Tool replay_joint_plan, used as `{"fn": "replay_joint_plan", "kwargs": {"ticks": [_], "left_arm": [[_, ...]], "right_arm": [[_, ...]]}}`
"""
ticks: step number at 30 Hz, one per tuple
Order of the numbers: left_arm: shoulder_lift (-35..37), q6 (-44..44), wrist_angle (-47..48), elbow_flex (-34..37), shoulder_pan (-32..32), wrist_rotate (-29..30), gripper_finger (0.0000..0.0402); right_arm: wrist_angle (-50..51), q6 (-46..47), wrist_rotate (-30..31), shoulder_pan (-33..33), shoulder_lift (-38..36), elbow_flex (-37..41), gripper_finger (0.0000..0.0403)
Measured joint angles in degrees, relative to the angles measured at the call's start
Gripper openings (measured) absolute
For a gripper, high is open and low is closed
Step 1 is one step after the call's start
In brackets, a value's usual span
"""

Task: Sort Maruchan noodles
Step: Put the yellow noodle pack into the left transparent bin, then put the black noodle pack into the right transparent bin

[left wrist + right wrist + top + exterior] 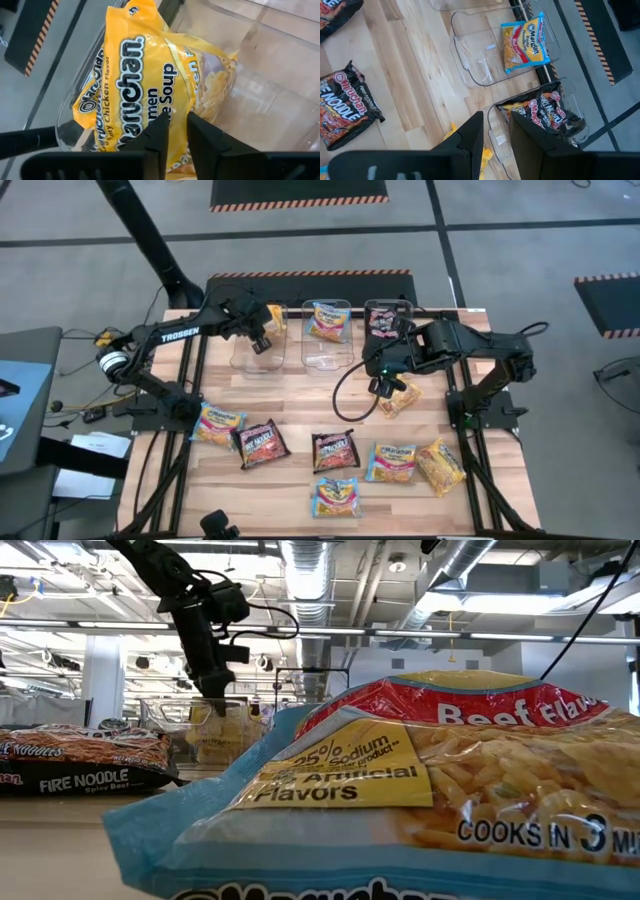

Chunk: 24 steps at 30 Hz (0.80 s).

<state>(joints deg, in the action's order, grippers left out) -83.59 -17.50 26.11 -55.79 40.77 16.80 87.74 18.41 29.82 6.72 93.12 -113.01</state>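
Nearest edge of the tabletop (300, 395): six loose Maruchan noodles in a ragged row, all on the near side of the middle bin (325, 358). These are two black-red packets (262, 444), three light blue ones (338, 496) and one yellow-orange one (440, 465).

Just near and right of the middle bin: right pincer (386, 387), raised off the wood and empty above a yellow-orange packet (398, 400) (read from the yellow showing behind its own finger in the wrist view). Packet lies on the wood below the pincer.

Middle bin holds a light blue packet (330, 322). Right bin (500, 137) holds a black-red packet (545, 112).

Left of the middle bin: left bin (245, 358) with a yellow-orange packet (150, 85) inside and the left pincer (262, 340) directly over it. The pincer is letting go.

Judgement: packet under the raised pincer belongs in the left bin, across the middle bin from the right pincer. Left arm far nearer and currently over that bin.
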Motion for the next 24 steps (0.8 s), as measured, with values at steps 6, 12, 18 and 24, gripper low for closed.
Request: {"fn": "replay_joint_plan", "kwargs": {"ticks": [6, 12, 18, 24], "left_arm": [[0.0, 0.03, 0.04, 0.0, 0.0, -0.07, 0.0101], [0.0, 1.34, 0.04, 0.0, 0.0, -0.08, 0.0122], [0.0, 2.19, 1.28, -0.34, 0.0, -0.11, 0.0123], [0.0, 4.94, 11.28, -5.63, -0.49, -3.52, 0.0123]], "right_arm": [[0.04, 1.08, 0.0, 0.0, 0.0, -0.01, 0.0119], [0.04, 1.14, -0.01, 0.0, 0.0, 0.0, 0.0119], [0.04, 1.25, -0.02, 0.0, 0.0, 0.0, 0.0119], [0.08, 0.66, -0.04, 0.0, 0.0, 0.0, 0.0119]]}}
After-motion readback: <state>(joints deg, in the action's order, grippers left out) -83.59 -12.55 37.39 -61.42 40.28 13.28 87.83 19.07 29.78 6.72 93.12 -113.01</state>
